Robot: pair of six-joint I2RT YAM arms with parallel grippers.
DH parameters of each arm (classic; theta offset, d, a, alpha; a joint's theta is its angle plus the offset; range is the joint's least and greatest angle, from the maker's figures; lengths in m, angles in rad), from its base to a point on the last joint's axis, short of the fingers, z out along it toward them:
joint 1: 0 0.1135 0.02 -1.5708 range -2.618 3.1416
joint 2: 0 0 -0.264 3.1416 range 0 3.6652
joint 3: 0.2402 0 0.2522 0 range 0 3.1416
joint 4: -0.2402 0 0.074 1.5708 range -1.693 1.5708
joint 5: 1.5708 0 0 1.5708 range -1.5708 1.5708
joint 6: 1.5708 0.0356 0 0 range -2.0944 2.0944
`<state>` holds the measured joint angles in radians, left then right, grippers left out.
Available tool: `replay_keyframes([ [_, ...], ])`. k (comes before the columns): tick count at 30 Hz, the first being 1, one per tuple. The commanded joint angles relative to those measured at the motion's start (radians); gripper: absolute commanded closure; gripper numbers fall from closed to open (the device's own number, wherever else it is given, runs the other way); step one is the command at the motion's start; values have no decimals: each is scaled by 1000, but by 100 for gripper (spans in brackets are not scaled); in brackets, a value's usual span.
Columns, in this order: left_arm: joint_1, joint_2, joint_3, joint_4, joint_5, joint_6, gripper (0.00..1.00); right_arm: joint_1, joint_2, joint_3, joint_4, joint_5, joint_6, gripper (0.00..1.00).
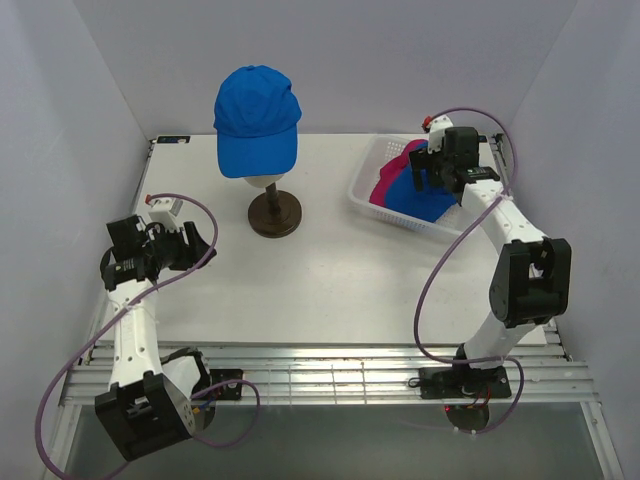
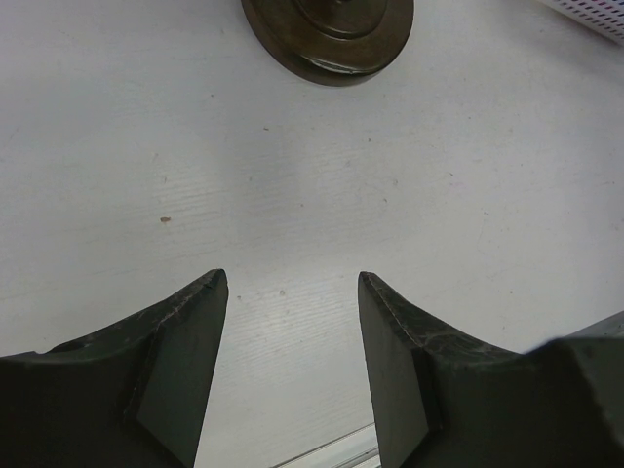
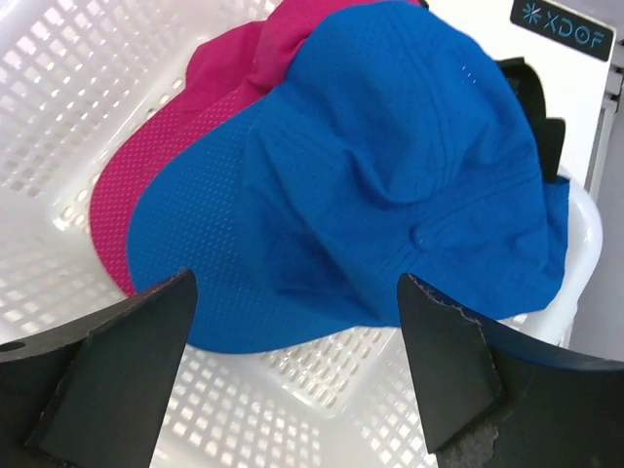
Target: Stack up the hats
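Observation:
A bright blue cap [image 1: 257,120] sits on the cream mannequin head. A second blue cap [image 1: 418,198] lies in the white mesh basket [image 1: 365,182] at the back right, on top of magenta pink cap fabric [image 1: 388,180]. In the right wrist view the blue cap [image 3: 370,166] covers most of the pink [image 3: 146,166]; I cannot tell if that is one pink cap or two. My right gripper [image 1: 426,172] hangs open just above the basket, and in its own wrist view [image 3: 294,288] its jaws stand wide over the blue cap's brim edge. My left gripper [image 1: 196,243] [image 2: 291,278] is open and empty over bare table.
The mannequin head's dark round stand [image 1: 274,215] is at the table's middle back and shows at the top of the left wrist view [image 2: 331,34]. The basket wall [image 3: 58,78] rings the caps. Walls close in on the left, back and right.

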<state>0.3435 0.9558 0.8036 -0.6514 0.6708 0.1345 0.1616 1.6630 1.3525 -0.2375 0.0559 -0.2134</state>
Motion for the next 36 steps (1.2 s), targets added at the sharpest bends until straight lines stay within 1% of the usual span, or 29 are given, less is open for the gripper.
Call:
replay_keyframes([
  [1,-3,6,37,-5,21,14,33,-13,44,60,63,-37,-72,11],
  [5,-3,18,42,-5,23,14,33,-23,90,83,64,-80,-86,12],
  [7,-3,23,43,-7,23,14,34,-27,115,95,66,-73,-81,15],
  [10,-3,24,45,-7,29,14,34,-27,145,132,67,-71,-92,26],
  [11,-3,27,45,-8,30,14,34,-27,152,138,69,-73,-107,35],
  [13,-3,29,46,-10,30,14,34,-28,164,146,81,-71,-121,46],
  [14,-3,32,48,-11,32,14,33,-31,167,146,83,-70,-138,54],
  [16,-3,34,49,-10,32,14,33,-31,172,148,87,-62,-150,61],
  [17,-3,34,49,-11,33,16,33,-34,173,148,90,-62,-158,69],
  [19,-3,35,49,-10,35,16,33,-36,176,146,98,-60,-168,68],
  [20,-3,35,49,-11,35,17,33,-39,181,149,95,-64,-170,51],
  [21,-4,35,49,-11,36,16,33,-42,185,152,89,-68,-162,43],
  [22,-3,35,49,-13,38,16,33,-45,191,157,81,-74,-158,39],
  [23,-3,35,49,-13,38,16,33,-50,193,155,81,-88,-153,37],
  [25,-3,34,49,-11,38,17,33,-51,207,157,81,-87,-153,37],
  [28,-3,35,49,-11,38,17,34,-53,237,169,75,-71,-159,41],
  [29,-3,34,48,-13,39,17,34,-54,245,177,70,-70,-159,50],
  [31,-3,34,49,-13,39,17,34,-57,254,183,64,-76,-158,62],
  [32,-3,34,49,-14,39,17,33,-59,254,186,58,-76,-159,76],
  [34,-3,34,52,-14,41,19,33,-57,235,188,53,-77,-162,91],
  [36,-3,34,58,-19,50,22,33,-57,187,178,55,-73,-172,92],
])
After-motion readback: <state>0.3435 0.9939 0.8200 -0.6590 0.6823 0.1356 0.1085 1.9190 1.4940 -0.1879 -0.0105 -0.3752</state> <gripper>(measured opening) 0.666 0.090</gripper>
